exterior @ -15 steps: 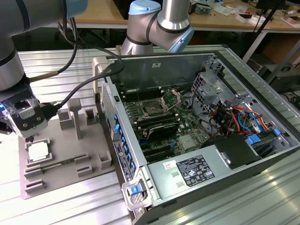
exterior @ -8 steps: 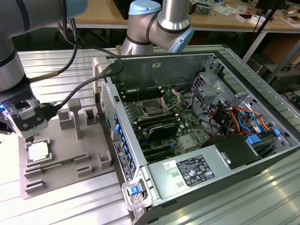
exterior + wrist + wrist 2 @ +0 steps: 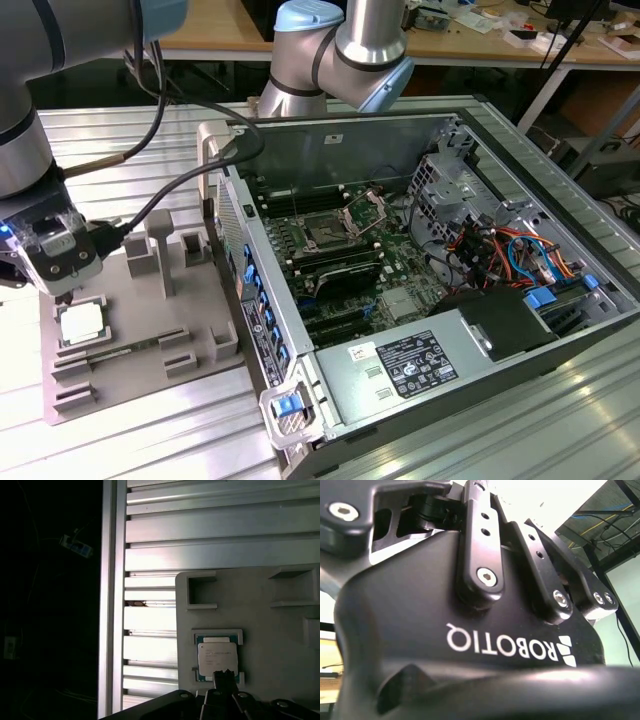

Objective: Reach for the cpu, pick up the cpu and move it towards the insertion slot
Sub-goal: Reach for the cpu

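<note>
The cpu point(image 3: 80, 322) is a small pale silvery square chip lying flat in a recess of the grey fixture plate point(image 3: 140, 340) at the exterior view's left. My gripper point(image 3: 65, 295) hangs right above it, at the chip's near edge, and holds nothing. In the first wrist view the cpu point(image 3: 217, 655) sits in its grey frame just past the dark tip of my gripper point(image 3: 225, 677). The insertion slot point(image 3: 325, 232) is a dark square socket on the motherboard inside the open computer case, with its shiny metal frame point(image 3: 366, 210) swung up beside it.
The open computer case point(image 3: 430, 130) fills the exterior view's right, with its side wall point(image 3: 250, 290) standing between fixture and motherboard. Grey posts point(image 3: 160, 245) rise from the fixture. A black cable point(image 3: 180, 190) trails from my wrist. The ribbed aluminium table point(image 3: 200, 535) runs underneath.
</note>
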You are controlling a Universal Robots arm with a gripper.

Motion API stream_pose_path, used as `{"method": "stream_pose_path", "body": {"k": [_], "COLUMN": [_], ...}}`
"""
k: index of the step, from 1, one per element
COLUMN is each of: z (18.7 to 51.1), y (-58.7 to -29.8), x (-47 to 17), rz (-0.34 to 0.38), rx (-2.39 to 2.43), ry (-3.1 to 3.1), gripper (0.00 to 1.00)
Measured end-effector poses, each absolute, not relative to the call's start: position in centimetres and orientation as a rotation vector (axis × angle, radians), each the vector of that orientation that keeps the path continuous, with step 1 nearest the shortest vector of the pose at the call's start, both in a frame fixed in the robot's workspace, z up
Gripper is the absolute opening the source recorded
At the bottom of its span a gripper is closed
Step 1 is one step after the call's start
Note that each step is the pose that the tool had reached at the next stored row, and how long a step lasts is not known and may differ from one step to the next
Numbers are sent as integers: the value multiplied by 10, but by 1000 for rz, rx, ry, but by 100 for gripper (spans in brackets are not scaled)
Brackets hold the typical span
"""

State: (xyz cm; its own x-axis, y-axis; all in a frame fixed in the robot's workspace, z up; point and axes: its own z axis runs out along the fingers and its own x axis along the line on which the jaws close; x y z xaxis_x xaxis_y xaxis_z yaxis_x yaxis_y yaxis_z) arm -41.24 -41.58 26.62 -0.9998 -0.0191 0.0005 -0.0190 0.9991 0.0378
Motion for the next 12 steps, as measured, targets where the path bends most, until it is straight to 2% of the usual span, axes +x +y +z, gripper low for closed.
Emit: {"method": "stream_pose_path", "body": {"k": [12], "z": [264], "y": [-416], "x": [-412], "rz": [-59], "rx": [30], "ry": [-3140], "gripper": [11]}}
